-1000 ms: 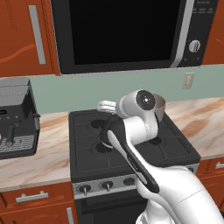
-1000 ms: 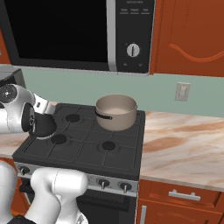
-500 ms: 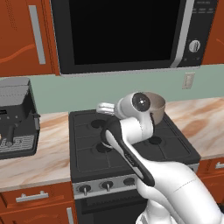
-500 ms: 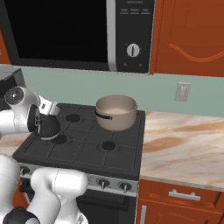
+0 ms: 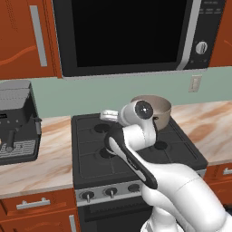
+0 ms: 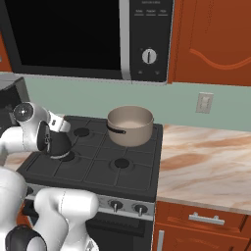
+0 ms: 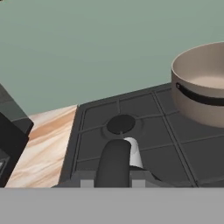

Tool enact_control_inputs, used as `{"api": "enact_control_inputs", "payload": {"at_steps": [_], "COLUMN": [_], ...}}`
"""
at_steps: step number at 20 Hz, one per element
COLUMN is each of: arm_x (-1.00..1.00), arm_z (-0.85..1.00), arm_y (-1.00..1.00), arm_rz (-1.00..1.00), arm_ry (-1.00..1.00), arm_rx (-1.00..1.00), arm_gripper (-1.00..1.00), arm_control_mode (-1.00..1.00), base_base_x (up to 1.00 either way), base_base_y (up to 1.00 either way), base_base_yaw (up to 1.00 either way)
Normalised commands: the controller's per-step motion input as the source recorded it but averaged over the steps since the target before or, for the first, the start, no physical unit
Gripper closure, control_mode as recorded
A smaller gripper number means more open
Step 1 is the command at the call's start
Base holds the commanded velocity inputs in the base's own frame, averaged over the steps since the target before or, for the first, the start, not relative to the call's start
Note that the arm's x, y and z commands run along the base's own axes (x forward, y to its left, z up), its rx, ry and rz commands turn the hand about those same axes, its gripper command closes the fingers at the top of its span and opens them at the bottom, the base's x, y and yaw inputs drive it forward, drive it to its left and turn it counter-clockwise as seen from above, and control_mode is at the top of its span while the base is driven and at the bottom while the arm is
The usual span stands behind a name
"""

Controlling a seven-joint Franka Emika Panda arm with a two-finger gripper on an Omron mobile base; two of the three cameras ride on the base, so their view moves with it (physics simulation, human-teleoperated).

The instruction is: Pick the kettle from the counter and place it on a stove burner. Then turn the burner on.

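The small dark grey cone-shaped kettle (image 6: pixel 60 143) hangs just above the front left part of the black stove top (image 6: pixel 127 169), its black loop handle (image 7: pixel 113 164) clamped in the closed hand (image 7: pixel 113 180). A round black burner cap (image 7: pixel 121 124) lies under the dark grey grates just beyond it in the hand view. A wide tan saucepan (image 5: pixel 153 110) with a dark handle stands on the back right grate. Beige-pink marble-look desk (image 6: pixel 206 159) with orange-brown veins runs on both sides of the stove, over red-brown wooden cabinets (image 6: pixel 206 225). A grey and black coffee machine (image 5: pixel 16 122) stands on the desk left of the stove. A black microwave (image 5: pixel 131 34) hangs above, before a pale green wall (image 7: pixel 87 48) with a white outlet plate (image 6: pixel 204 102).
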Motion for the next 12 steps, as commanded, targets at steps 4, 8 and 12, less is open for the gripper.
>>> {"api": "enact_control_inputs", "payload": {"at_steps": [4,8,12], "arm_x": [0.24,0.21,0.17], "arm_z": [-0.09,-0.15,-0.19], "arm_y": [0.0,0.0,0.0], "arm_rz": [0.0,0.0,0.0], "arm_ry": [0.0,0.01,0.03], "arm_rx": [0.0,0.0,0.0], "arm_gripper": [1.0,1.0,1.0], "arm_control_mode": [-1.0,-1.0,-1.0], "base_base_x": [0.0,0.0,0.0], "base_base_y": [0.0,0.0,0.0], "base_base_yaw": [0.0,0.0,0.0]}}
